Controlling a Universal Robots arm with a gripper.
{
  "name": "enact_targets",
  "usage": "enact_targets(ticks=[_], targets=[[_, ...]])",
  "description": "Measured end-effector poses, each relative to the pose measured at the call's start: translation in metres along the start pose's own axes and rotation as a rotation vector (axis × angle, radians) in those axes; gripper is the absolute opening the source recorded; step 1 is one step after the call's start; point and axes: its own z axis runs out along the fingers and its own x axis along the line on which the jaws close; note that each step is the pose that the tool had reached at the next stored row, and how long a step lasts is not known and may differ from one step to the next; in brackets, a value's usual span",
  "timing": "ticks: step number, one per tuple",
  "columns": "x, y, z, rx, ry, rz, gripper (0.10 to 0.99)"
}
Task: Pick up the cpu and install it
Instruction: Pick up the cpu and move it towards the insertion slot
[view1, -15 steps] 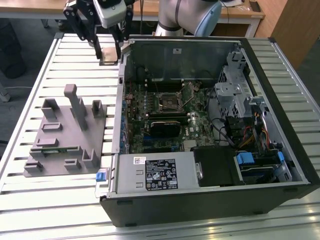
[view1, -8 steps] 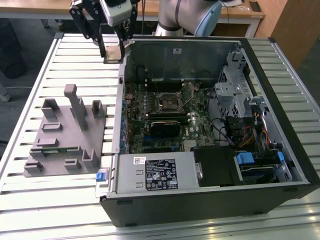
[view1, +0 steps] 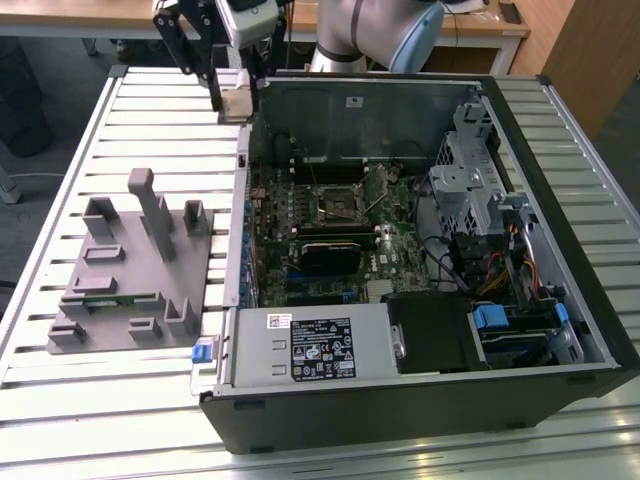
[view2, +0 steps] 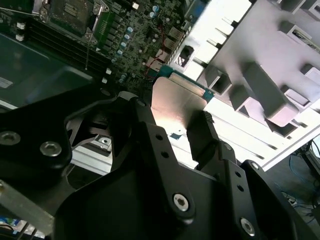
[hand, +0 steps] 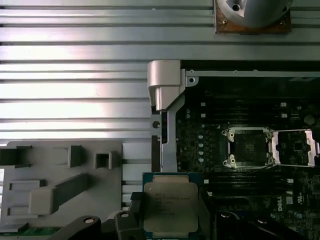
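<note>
The cpu (view1: 234, 104), a small flat square chip with a pale silver top, hangs in the air above the slatted table at the case's far corner on the exterior view's left. My gripper (view1: 235, 97) is shut on it, one black finger on each side. In the second wrist view the cpu (view2: 176, 97) sits between the two fingertips of the gripper (view2: 172, 112). In the first wrist view the cpu (hand: 170, 205) shows its printed lid, edged in green. The motherboard's socket (view1: 335, 205) (hand: 248, 147) lies open, its load plate (hand: 296, 147) flipped aside.
A grey plastic fixture (view1: 130, 265) (hand: 60, 185) lies on the table (view1: 160, 110) beside the open computer case (view1: 420, 400). Inside the case are a black ribbed block (view1: 330, 255), a silver labelled box (view1: 312, 345), drive cages and cables (view1: 500, 260). A case-wall bracket (hand: 165, 87) is close to the cpu.
</note>
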Motion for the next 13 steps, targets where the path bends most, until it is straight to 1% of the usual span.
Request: enact_targets(ticks=[13], targets=[[-0.0314,0.0069,0.0030,0.000,0.0000,0.000,0.529]])
